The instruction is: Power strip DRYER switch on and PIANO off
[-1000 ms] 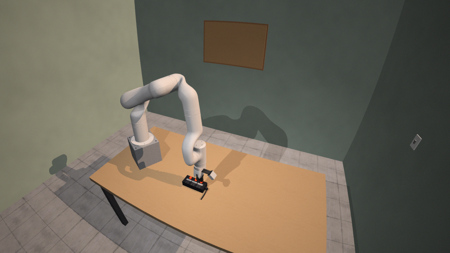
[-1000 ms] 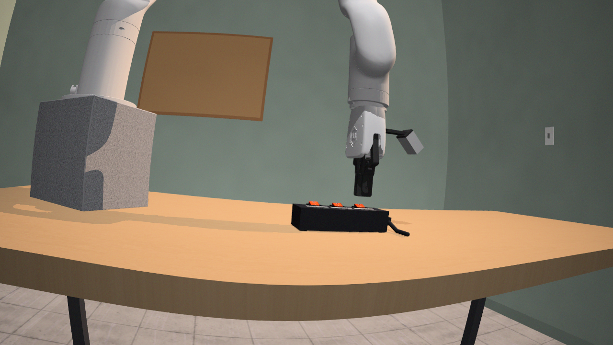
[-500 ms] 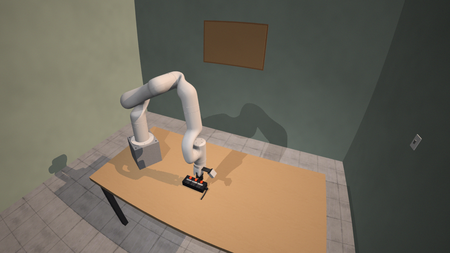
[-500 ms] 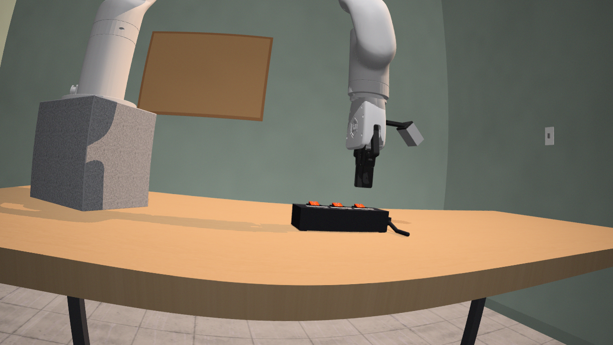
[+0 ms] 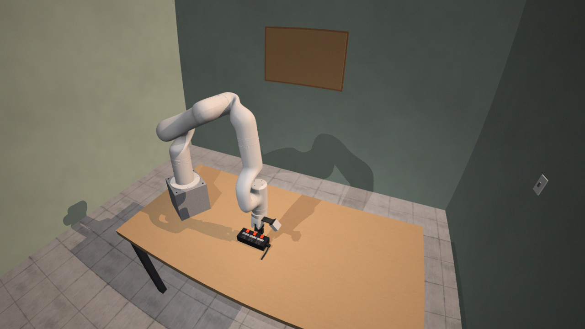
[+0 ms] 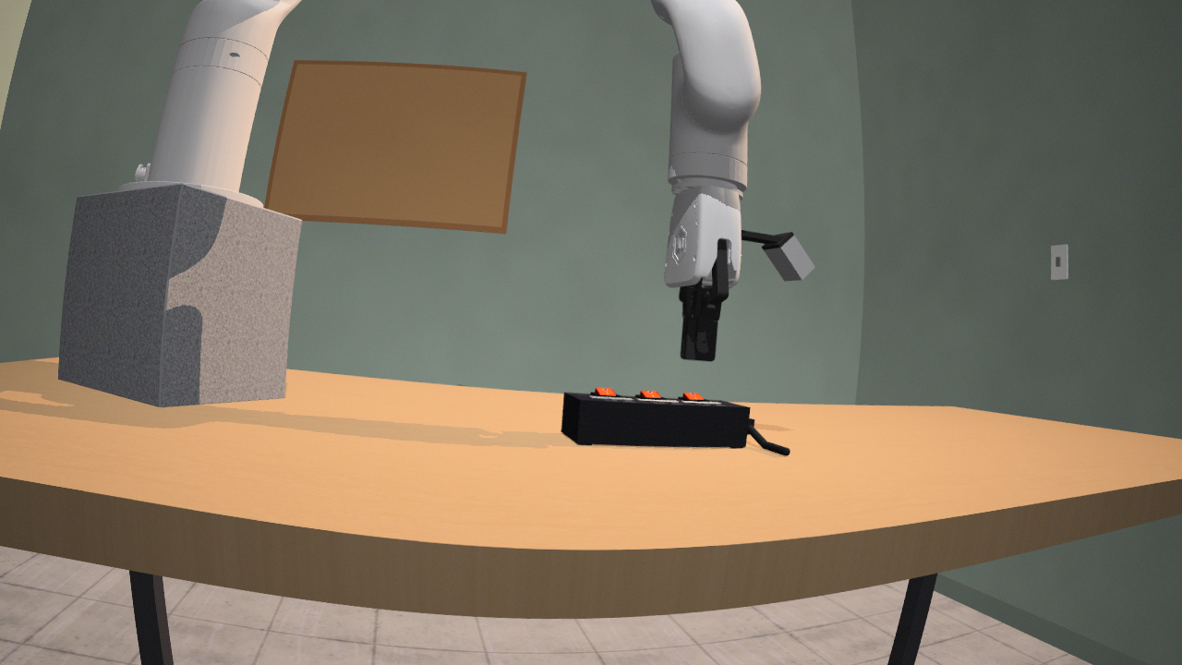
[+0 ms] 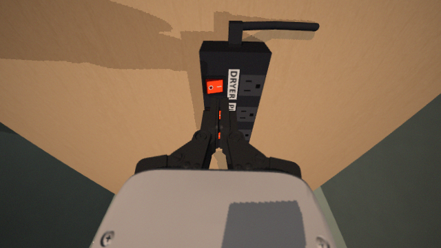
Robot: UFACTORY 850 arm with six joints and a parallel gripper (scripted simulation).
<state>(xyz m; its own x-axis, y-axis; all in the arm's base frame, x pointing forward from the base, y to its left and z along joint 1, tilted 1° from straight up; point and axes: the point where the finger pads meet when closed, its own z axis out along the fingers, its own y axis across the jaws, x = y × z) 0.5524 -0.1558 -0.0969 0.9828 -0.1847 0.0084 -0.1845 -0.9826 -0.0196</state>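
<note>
Black, slim and pressed together, the fingers of the gripper [image 5: 258, 231] [image 6: 698, 356] [image 7: 220, 102] hold nothing; shut like this, they probably serve as one blunt prod for a rocker. They point down, apart from the long black plastic power strip [image 5: 250, 243] [image 6: 661, 424] [image 7: 220, 62], which lies flat and right way up below them on the light wooden table [image 5: 347, 266] [image 6: 496, 496] [image 7: 344, 69].

Nearest beneath the tips in the exterior view is the orange-red DRYER rocker [image 5: 262, 236] [image 6: 693, 396] [image 7: 214, 86], at the end with the short black cord [image 5: 265, 252] [image 6: 768, 446] [image 7: 282, 26]. Its O and I marks show in the wrist view, but I cannot tell surely which side is down. The orange-red middle rocker [image 5: 254, 233] [image 6: 649, 394] [image 7: 220, 115], presumably PIANO by the "PI" on its partly hidden label, lies further toward the arm's base from the tips, and the orange-red end rocker [image 5: 247, 230] [image 6: 605, 392] [image 7: 219, 136] further again.

The strip's body houses all three rockers in a row, and the grey DRYER socket [image 7: 252, 85] beside the fingers has no plug in it. The height over the rockers likely leaves room to shift sideways without brushing one; PIANO's setting needs checking, since the fingers mask it, and a stray press could flip the end rocker.
</note>
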